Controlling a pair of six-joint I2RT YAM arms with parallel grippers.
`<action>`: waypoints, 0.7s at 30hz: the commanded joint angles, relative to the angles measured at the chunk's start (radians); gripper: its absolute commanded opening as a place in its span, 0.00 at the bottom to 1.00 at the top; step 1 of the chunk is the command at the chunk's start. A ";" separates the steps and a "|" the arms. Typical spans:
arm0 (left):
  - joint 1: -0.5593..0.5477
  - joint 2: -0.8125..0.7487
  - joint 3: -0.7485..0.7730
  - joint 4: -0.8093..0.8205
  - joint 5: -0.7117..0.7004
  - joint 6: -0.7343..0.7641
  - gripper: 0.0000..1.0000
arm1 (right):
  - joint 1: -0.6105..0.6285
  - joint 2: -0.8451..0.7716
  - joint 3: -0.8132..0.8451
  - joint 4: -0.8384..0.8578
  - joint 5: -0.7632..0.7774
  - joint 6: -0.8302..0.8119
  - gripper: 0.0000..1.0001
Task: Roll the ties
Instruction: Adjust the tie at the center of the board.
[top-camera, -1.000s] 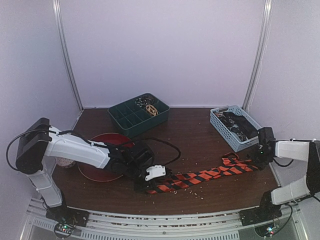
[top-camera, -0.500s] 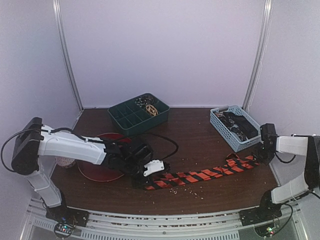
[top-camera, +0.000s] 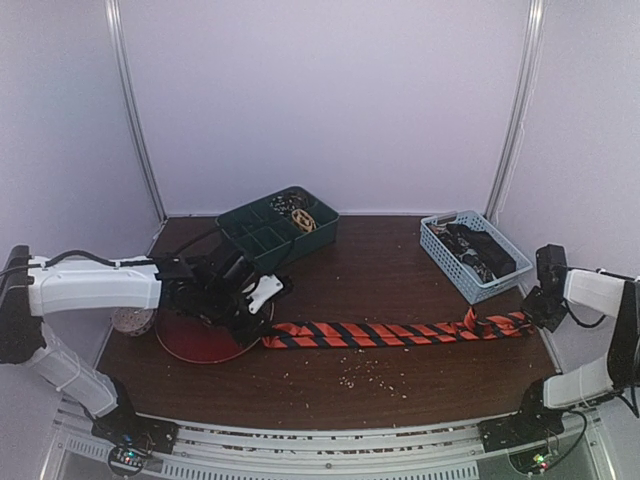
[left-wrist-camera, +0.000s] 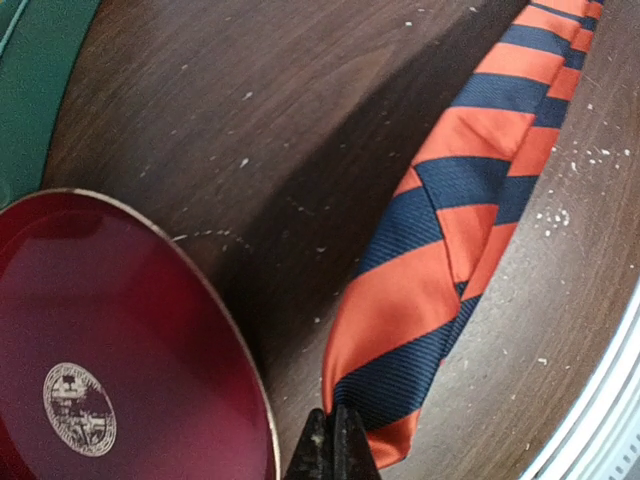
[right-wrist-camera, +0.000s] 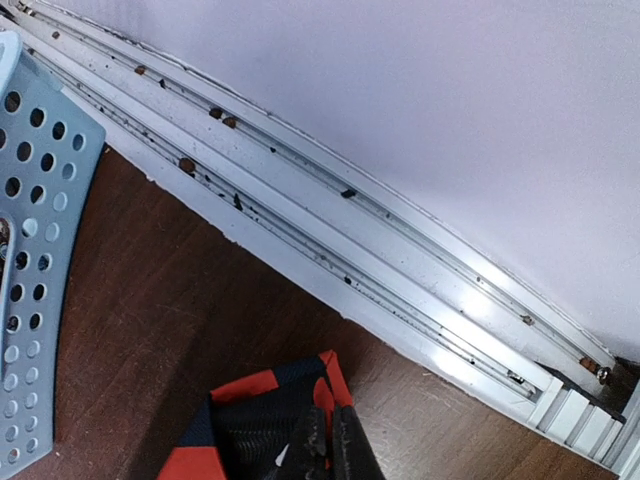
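An orange-red and dark striped tie (top-camera: 400, 332) lies stretched in a nearly straight band across the brown table. My left gripper (top-camera: 262, 335) is shut on its left end, beside the red plate (top-camera: 195, 340). In the left wrist view the tie (left-wrist-camera: 450, 260) runs away from my pinched left gripper (left-wrist-camera: 335, 428). My right gripper (top-camera: 535, 318) is shut on the tie's wide right end near the table's right edge. The right wrist view shows that end of the tie (right-wrist-camera: 260, 420) folded and clamped in my right gripper (right-wrist-camera: 329, 440). More ties (top-camera: 478, 250) lie in the blue basket (top-camera: 440, 256).
A green compartment tray (top-camera: 262, 240) with small coiled items stands at the back centre. A speckled pinkish ball (top-camera: 130, 321) sits left of the plate. A metal rail (right-wrist-camera: 400, 290) borders the table on the right. Crumbs dot the table in front of the tie.
Both arms pulled apart: the left gripper drew the tie's end left toward the plate, the right gripper closed on the wide end and moved right. The tie went from slack and slanted to straight.
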 joint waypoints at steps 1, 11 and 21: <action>0.034 -0.036 -0.006 -0.126 -0.152 -0.118 0.00 | -0.011 -0.025 0.008 -0.022 0.105 -0.004 0.00; 0.047 -0.051 0.049 -0.284 -0.389 -0.257 0.00 | -0.013 0.011 0.034 -0.029 0.158 -0.002 0.00; 0.054 -0.082 0.004 -0.251 -0.205 -0.300 0.04 | -0.009 0.035 0.046 0.015 0.071 -0.023 0.00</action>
